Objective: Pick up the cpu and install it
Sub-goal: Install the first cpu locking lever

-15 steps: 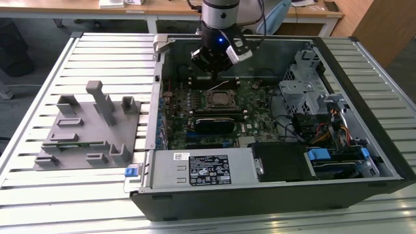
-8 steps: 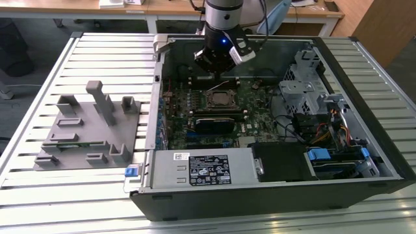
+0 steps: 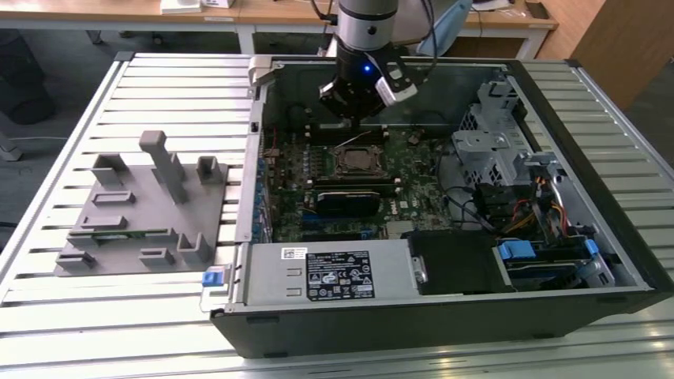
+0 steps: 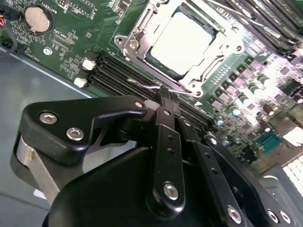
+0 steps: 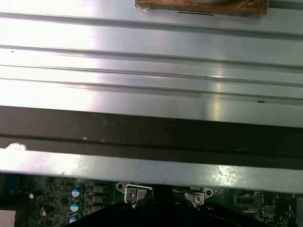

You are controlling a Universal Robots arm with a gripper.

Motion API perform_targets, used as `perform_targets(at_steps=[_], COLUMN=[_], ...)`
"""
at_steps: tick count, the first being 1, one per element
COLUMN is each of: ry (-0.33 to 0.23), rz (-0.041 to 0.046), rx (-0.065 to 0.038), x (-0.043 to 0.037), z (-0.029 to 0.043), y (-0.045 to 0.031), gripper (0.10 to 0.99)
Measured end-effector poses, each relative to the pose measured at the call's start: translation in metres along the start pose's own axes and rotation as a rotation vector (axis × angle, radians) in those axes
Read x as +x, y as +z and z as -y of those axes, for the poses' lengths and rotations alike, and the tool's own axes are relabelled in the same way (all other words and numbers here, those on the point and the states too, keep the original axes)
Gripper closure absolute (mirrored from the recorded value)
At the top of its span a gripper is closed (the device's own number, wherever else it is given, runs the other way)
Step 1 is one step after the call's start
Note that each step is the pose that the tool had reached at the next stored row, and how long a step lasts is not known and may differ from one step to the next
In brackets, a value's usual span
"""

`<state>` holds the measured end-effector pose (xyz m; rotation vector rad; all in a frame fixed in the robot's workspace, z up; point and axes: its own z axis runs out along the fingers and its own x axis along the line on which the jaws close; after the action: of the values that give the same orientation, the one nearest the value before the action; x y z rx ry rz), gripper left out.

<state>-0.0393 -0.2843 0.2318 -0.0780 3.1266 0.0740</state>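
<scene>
1. Looking into the open computer case [image 3: 548, 260] on the slatted table [image 3: 179, 87], we find the cpu [image 4: 182, 42] lying flat within the metal socket frame [image 4: 137, 45] on the motherboard [image 4: 71, 28], its pale top facing up
2. The pincer [image 4: 164, 93] hangs over the black memory slots [image 4: 118, 71] just beside the socket, apart from the chip; its fingers look drawn together with nothing between them
3. From this we judge that the picking up and the setting down are done: the chip sits square in its seat as far as we can see, and the pincer carries nothing
4. A thin wire lever [image 4: 144, 85] runs along the frame's edge nearest the pincer; we cannot tell whether it is hooked down, so the locking of the socket may be what is left
5. The grey holder tray [image 3: 137, 213] stands on the table at the exterior view's left, well apart from the case
</scene>
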Motion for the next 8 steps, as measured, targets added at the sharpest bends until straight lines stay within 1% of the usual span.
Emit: perform_targets(at_steps=[2, 8], ry=[0.0, 0.0], rz=[-0.0001, 0.0], rx=[0.0, 0.0], x=[-0.0015, -0.0056], z=[-0.0012, -0.0018], y=[0.0014, 0.0037], gripper=[0.98, 0.98])
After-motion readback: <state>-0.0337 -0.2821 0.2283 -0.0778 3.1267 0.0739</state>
